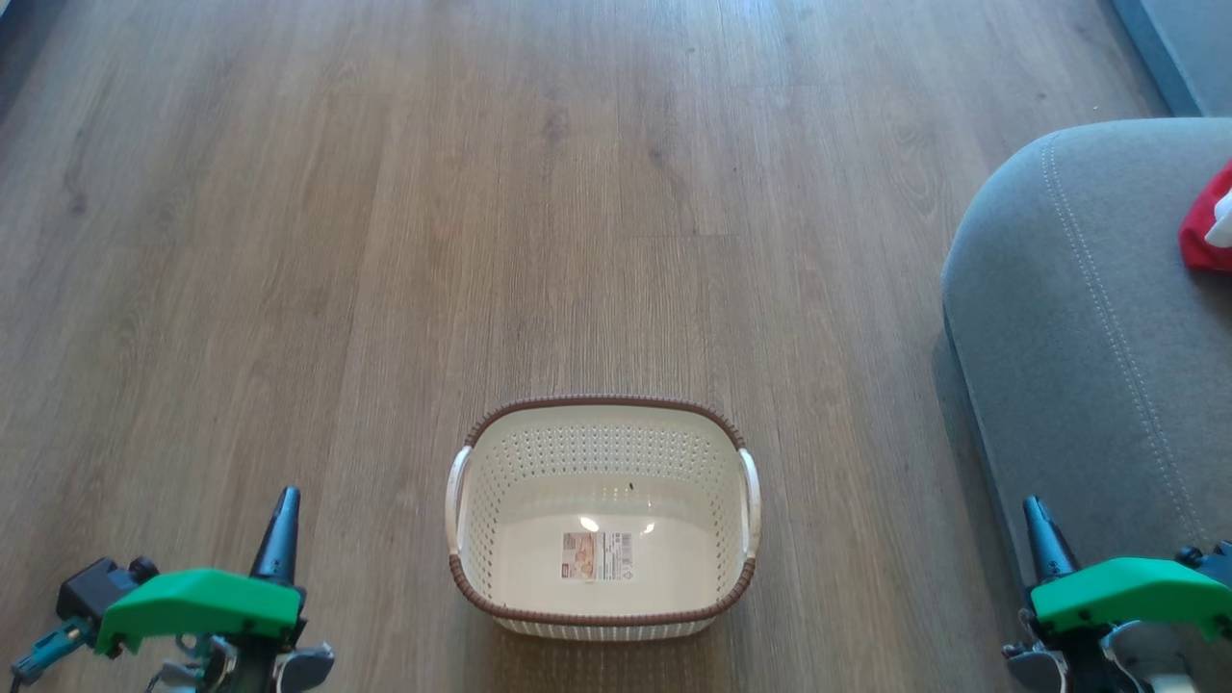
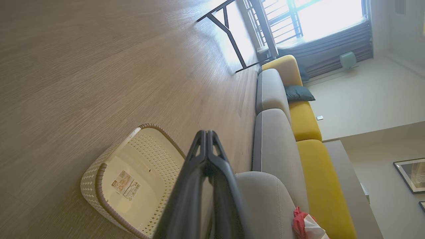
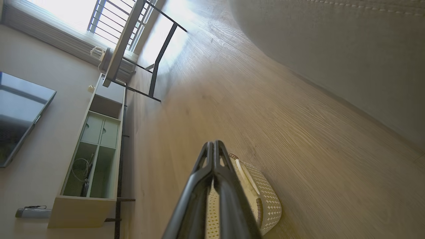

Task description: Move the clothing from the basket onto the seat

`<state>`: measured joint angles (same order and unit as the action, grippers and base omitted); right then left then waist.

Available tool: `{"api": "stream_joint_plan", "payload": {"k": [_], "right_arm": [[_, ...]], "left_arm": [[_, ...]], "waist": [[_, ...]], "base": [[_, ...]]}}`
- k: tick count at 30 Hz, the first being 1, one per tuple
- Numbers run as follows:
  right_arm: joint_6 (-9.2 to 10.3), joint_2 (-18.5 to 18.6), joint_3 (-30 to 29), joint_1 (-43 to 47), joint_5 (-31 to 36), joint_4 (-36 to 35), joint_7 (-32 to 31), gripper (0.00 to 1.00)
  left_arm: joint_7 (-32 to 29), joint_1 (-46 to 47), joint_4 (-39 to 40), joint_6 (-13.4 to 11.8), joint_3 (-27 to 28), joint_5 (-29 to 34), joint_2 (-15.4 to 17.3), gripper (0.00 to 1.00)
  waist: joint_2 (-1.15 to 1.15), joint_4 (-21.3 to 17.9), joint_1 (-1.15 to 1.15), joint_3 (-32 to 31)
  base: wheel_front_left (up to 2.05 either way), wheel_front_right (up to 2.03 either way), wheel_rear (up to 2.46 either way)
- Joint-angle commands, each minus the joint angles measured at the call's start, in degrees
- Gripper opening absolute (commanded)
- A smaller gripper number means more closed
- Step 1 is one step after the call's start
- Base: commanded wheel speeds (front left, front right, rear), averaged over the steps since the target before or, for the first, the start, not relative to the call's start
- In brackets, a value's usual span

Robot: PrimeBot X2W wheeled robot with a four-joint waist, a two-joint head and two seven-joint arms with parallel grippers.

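Your left gripper [image 1: 285, 505] hangs nearest, low on the left, above the wooden floor [image 1: 577, 192]. In the left wrist view its fingers [image 2: 206, 132] are pressed together tip to tip and hold nothing. Your right gripper [image 1: 1039, 515] hangs low on the right, above the front edge of the seat [image 1: 1078, 337]. Its fingers [image 3: 214, 143] are likewise closed flat on each other, with nothing between them.

Between the two grippers and slightly ahead, the basket [image 1: 597, 402] stands upright on the floor. Its interior is bare down to the label sticker [image 1: 597, 555] on its bottom. Neither gripper touches it. The wrist views show its perforated wall [image 2: 156, 156] and one outer side [image 3: 269, 202].

To the right of the basket, apart from it, the seat's rounded corner faces the floor. The clothing [image 1: 1203, 236] lies on top of the seat, back from that corner; only a red-and-white part is within the head view. The left wrist view shows it bunched on the grey cushion [image 2: 265, 196], red with a white panel [image 2: 303, 224].

Farthest off, you have yellow back cushions [image 2: 303, 121], a dark pillow [image 2: 298, 93] and a black-framed table [image 3: 132, 43] by the window.
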<state>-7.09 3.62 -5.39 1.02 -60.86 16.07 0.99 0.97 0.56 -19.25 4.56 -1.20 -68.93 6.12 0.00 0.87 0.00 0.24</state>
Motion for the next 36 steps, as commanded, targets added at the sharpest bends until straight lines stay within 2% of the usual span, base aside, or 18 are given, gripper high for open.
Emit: {"api": "stream_joint_plan", "payload": {"k": [1,36], "right_arm": [[-0.26,0.09,0.45,-3.19,-1.6,-1.93,-0.5,0.0],[-0.37,-0.58,-0.83,-6.41,-25.4,-2.02,-6.11,0.0]], "left_arm": [[-0.48,3.57,2.29,0.39,1.9,-1.2,0.0,0.0],[-6.09,5.23,4.61,2.42,6.59,-18.85,-2.6,0.0]], "waist": [[0.0,-0.02,0.0,0.0],[0.0,-0.7,0.0,-0.05]], "base": [[0.0,0.0,0.0],[0.0,0.0,0.0]]}}
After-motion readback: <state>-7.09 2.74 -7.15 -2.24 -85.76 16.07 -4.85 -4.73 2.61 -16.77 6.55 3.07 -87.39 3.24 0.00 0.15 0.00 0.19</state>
